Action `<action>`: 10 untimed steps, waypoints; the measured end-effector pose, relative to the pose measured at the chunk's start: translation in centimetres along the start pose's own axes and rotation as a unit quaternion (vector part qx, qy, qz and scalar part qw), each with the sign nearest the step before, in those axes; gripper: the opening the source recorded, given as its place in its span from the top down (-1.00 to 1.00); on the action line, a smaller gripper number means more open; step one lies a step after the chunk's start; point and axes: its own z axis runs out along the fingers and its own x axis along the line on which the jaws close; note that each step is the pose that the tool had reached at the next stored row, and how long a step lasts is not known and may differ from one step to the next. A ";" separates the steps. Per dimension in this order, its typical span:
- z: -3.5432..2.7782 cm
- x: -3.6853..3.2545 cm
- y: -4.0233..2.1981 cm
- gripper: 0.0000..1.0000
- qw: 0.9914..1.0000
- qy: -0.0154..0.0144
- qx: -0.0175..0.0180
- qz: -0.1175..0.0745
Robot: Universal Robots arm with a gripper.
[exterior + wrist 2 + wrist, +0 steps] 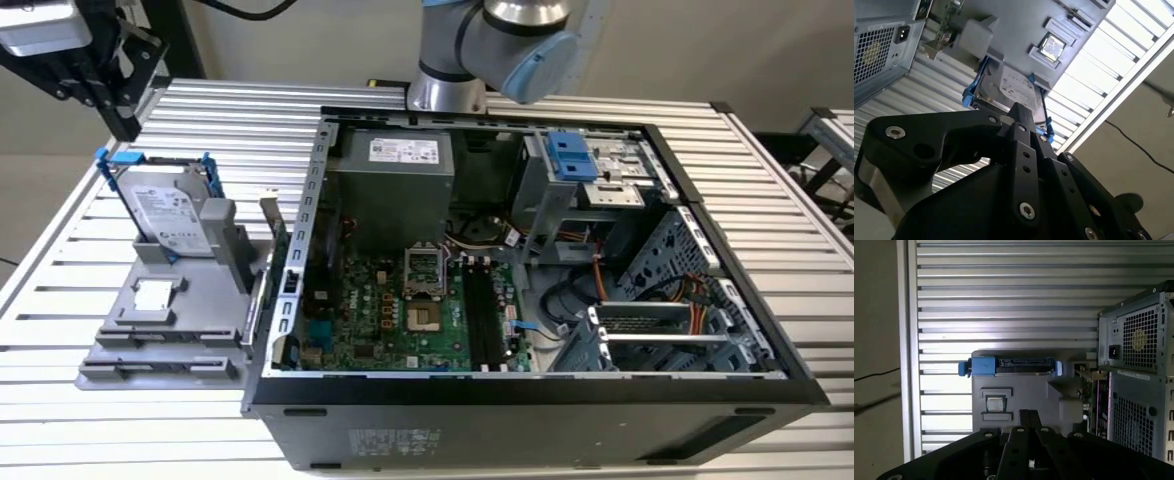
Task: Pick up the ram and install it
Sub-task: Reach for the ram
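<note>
Gripper (123, 120) high at the exterior view's left, tips downward, fingers (1024, 419) pressed together.

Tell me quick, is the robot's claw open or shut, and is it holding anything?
Gripper: shut, fingertips together, nothing held between them.

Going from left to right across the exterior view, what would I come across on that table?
Hard drive in its blue-handled frame → green motherboard → long black slots → grey metal drive cage.
</note>
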 end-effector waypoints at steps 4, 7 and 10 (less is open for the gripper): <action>0.03 -0.01 -0.88 1.00 1.000 0.000 0.000 0.000; 0.05 -0.02 -1.66 1.00 1.000 0.000 0.000 0.001; 0.07 -0.04 -2.68 1.00 1.000 0.000 0.000 0.001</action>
